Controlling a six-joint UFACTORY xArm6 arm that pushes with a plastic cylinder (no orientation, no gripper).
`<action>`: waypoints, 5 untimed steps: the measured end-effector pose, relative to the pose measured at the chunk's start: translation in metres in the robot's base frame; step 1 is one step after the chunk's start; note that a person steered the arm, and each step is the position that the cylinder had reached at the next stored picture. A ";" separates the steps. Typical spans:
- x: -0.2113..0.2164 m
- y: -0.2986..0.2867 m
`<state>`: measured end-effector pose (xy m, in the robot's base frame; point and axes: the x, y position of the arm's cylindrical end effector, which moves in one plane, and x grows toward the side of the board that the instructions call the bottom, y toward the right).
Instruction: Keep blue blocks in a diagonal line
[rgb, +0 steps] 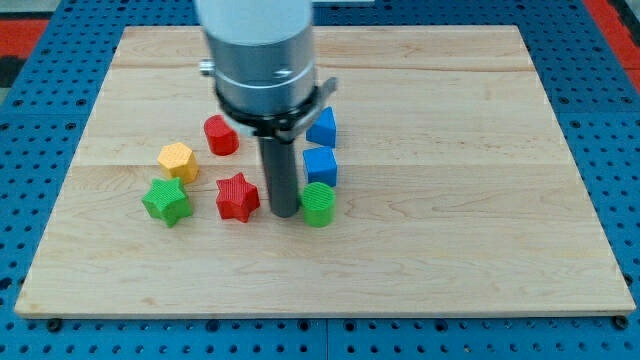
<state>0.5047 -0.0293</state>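
Note:
Two blue blocks stand near the board's middle: an upper blue block (322, 127) and a lower blue cube (320, 165) just below it, almost one above the other. My tip (283, 213) rests on the board just left of the lower blue cube and touches or nearly touches a green cylinder (318, 204), which sits right below the lower blue cube. The rod and the arm's body hide the board behind them.
A red star (237, 196) lies just left of my tip. A red cylinder (221, 135), a yellow hexagon block (176, 160) and a green star (166, 201) lie farther to the view's left. The wooden board (450, 230) sits on a blue pegboard.

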 end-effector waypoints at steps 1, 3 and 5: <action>-0.016 0.007; -0.038 0.038; -0.058 0.050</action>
<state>0.4469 0.0204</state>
